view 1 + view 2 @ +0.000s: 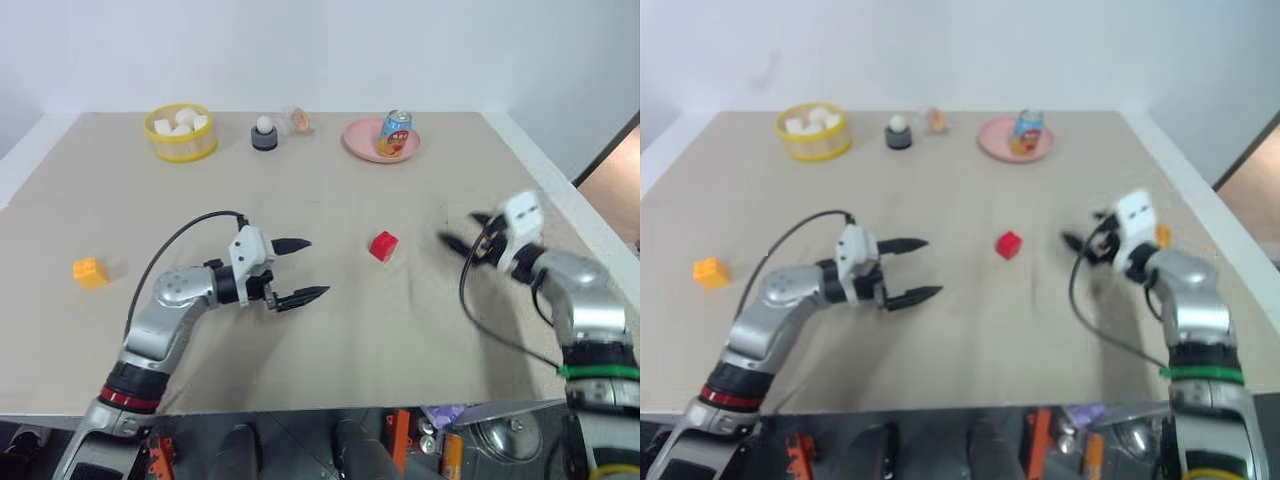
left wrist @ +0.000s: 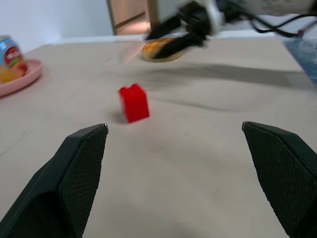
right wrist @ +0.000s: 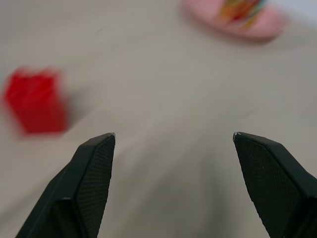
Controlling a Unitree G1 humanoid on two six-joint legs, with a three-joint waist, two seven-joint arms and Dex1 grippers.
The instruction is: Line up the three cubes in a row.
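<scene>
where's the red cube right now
The red cube sits alone on the tan table near the middle of the head views, between the open left gripper and the right gripper, touching neither.

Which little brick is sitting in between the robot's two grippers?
The small red studded plastic cube. It sits between the left gripper and right gripper; the orange-yellow cube lies far off left.
</scene>
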